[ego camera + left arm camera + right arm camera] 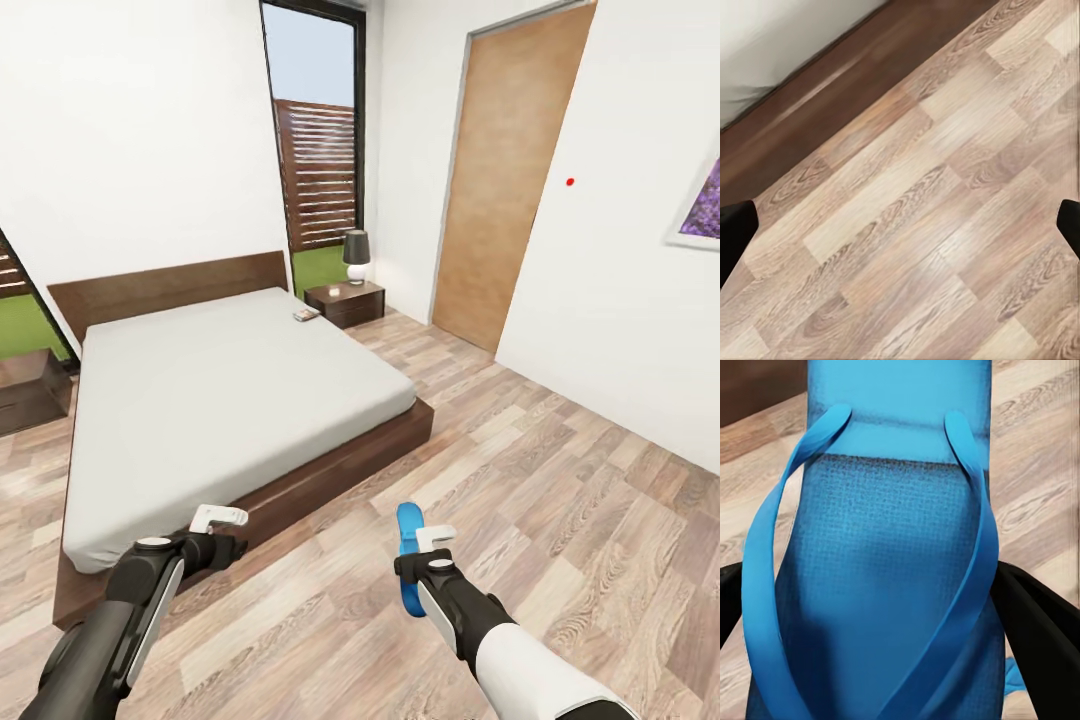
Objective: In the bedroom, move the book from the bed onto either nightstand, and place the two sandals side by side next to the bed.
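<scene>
Black-and-grey arms, white right forearm shell, white-tipped left gripper point(218, 520).

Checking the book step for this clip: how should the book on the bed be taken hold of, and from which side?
The book looks to lie flat at the mattress corner near the nightstand. It seems thin, so probably pinch it across one short edge with the fingers coming from above, approaching from the nightstand side of the bed. The left gripper is free; the right gripper holds a sandal.
</scene>
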